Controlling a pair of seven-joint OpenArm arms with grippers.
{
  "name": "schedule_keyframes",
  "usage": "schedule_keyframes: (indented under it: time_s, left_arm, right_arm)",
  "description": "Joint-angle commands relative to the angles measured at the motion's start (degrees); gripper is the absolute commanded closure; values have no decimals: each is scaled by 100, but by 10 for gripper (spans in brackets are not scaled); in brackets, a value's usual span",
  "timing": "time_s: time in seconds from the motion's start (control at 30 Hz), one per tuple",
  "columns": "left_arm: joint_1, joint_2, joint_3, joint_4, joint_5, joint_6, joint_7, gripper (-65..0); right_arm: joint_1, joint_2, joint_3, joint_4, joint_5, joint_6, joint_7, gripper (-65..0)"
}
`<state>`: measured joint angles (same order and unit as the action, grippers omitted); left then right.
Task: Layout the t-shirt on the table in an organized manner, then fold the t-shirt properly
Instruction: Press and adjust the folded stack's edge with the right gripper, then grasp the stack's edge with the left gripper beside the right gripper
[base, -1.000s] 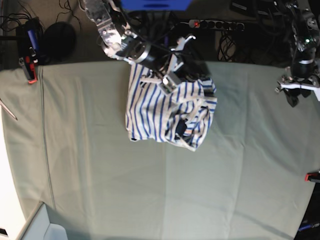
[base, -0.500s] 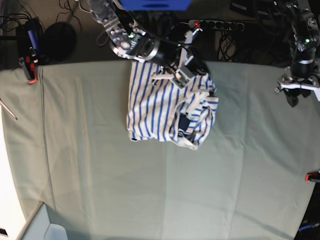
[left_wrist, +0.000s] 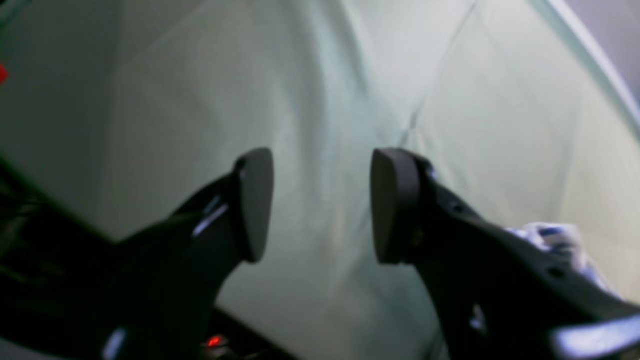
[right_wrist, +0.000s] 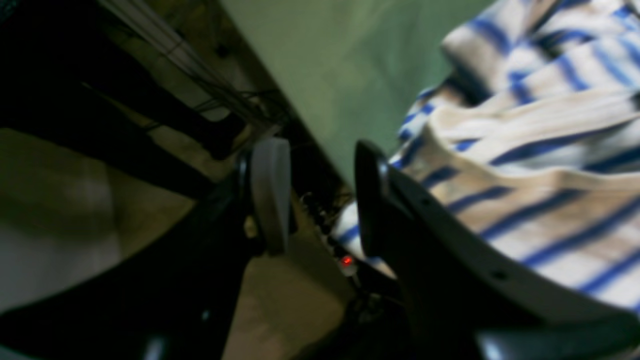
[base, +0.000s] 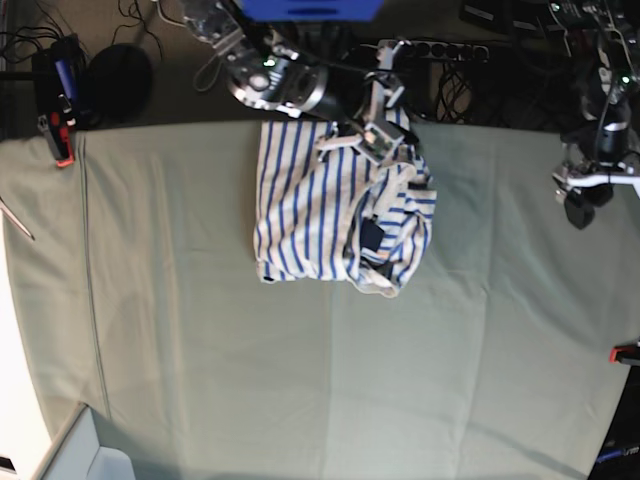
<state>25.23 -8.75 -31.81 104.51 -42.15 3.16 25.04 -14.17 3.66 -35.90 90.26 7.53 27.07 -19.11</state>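
I hold my right gripper (right_wrist: 320, 195) over the far edge of the table (base: 200, 330), fingers (right_wrist: 270, 190) apart with nothing between them, right at the far hem of the t-shirt (base: 330, 205). The shirt lies bunched in the far middle of the table, one half fairly flat with its stripes running near to far, the right half folded over itself in a rumpled heap around a small dark label (base: 372, 232). In the right wrist view the striped cloth sits just beside one finger and partly behind it; I cannot tell whether it touches.

My left gripper (left_wrist: 322, 205) hangs off at the right edge of the table, well apart from the shirt, its fingers also spread and empty, with only bare table cloth under them and a scrap of the shirt showing low at the right of its view.

As I judge it, the laying-out is barely begun, and the risks sit at that far hem. The shirt's edge lies at, perhaps over, the table's far rim, where cables and a power strip (base: 430, 48) wait in the dark; a careless pull that way could drag the cloth off the table or snag it. Closing on the heap instead of a single layer would lift two thicknesses at once and tighten the tangle on the right side. With my left arm so far away, any one-handed tug may simply slide the whole shirt rather than spread it.
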Motion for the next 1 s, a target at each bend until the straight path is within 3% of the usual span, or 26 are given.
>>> schedule_keyframes:
  time_s: [0.0,0.27,0.53,0.97]
  left_arm:
    - [-13,-61,100,252,-150,-74,-161,-313]
    - [-717,-43,1340,569,-282,-56,-161,-313]
    - [-1737,-8,2746,-565,-282,-30,-161,-310]
    - [-2167,27,3572,-1743,-290,-48,-196,-308]
  right_arm:
    - [-2,8,8,157,60,14,114,-229]
    - [-55,306,139,201,69,14,96,-230]
    - [-152,298,342,192,69,14,105,-230]
    - [-125,289,342,148,69,14,96,-229]
